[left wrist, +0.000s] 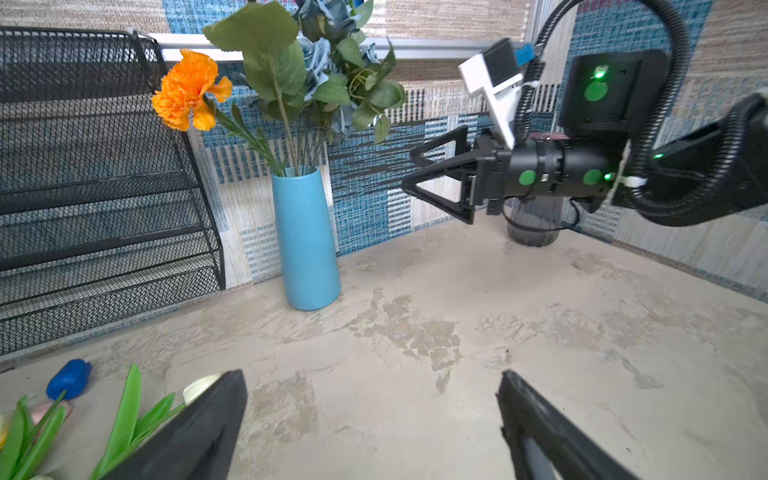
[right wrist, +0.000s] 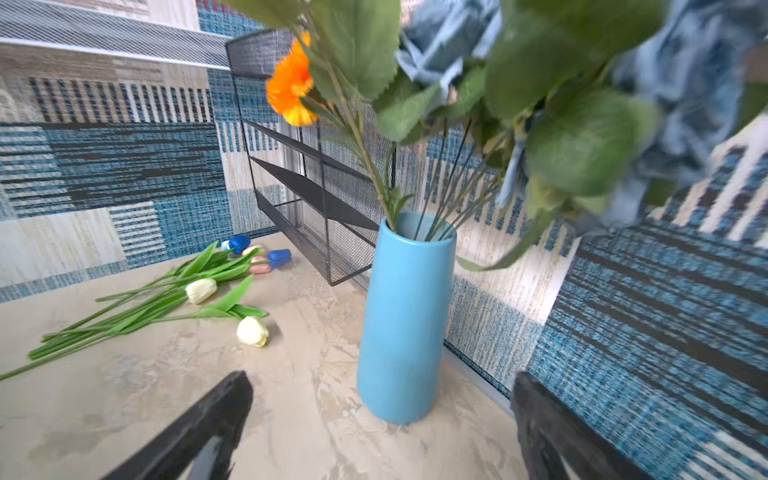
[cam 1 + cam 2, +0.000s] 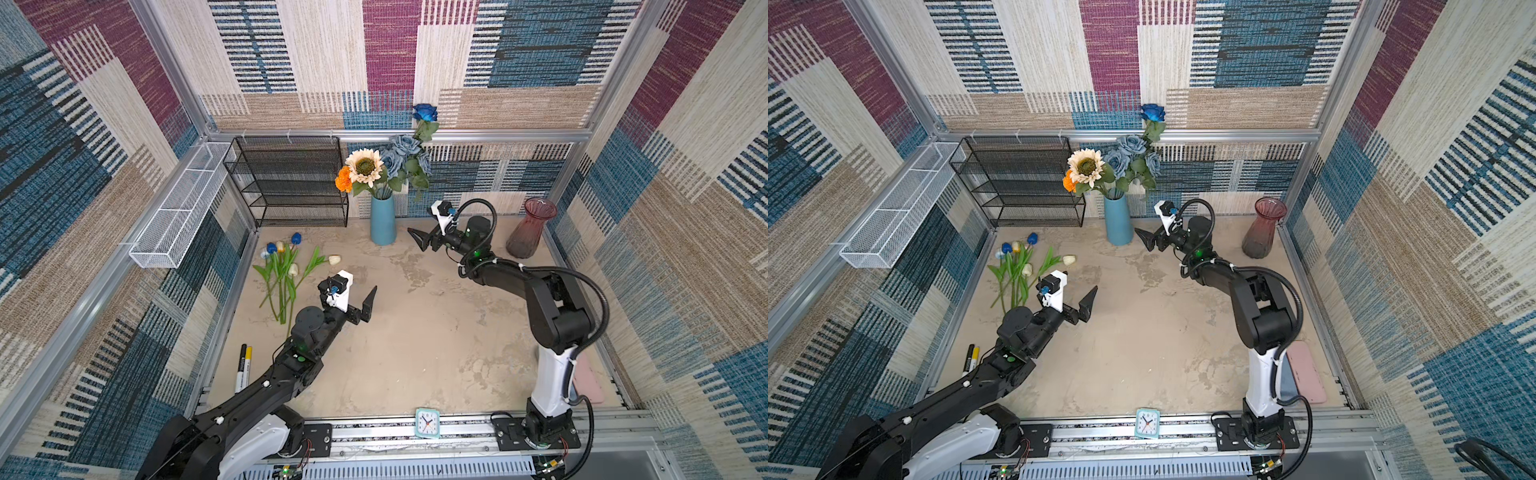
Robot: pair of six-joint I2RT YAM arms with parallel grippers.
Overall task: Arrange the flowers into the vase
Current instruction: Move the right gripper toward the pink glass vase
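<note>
A blue vase (image 3: 382, 220) at upper middle of the frame holds a cream sunflower (image 3: 365, 166), dusty-blue roses (image 3: 401, 145) and an orange bloom (image 3: 343, 179). Green-stemmed tulips (image 3: 293, 269) lie loose left of centre. The left gripper (image 1: 371, 378) and right gripper (image 3: 419, 240) gape wide, empty.

Blue vase (image 3: 382, 220), upper centre: one.
Dark-red glass vase (image 3: 530, 228), upper right: one.
Dusty-blue roses (image 3: 405, 145): three.
Deep-blue rose (image 3: 424, 112): one.
Cream sunflower (image 3: 365, 166): one.
Orange bloom (image 3: 343, 179): one.
Tulips (image 3: 293, 269), left of centre: at least six.
Markers (image 3: 242, 370), lower left: two.
Alarm clock (image 3: 427, 422): one.
Black mesh rack (image 3: 291, 183): one.
</note>
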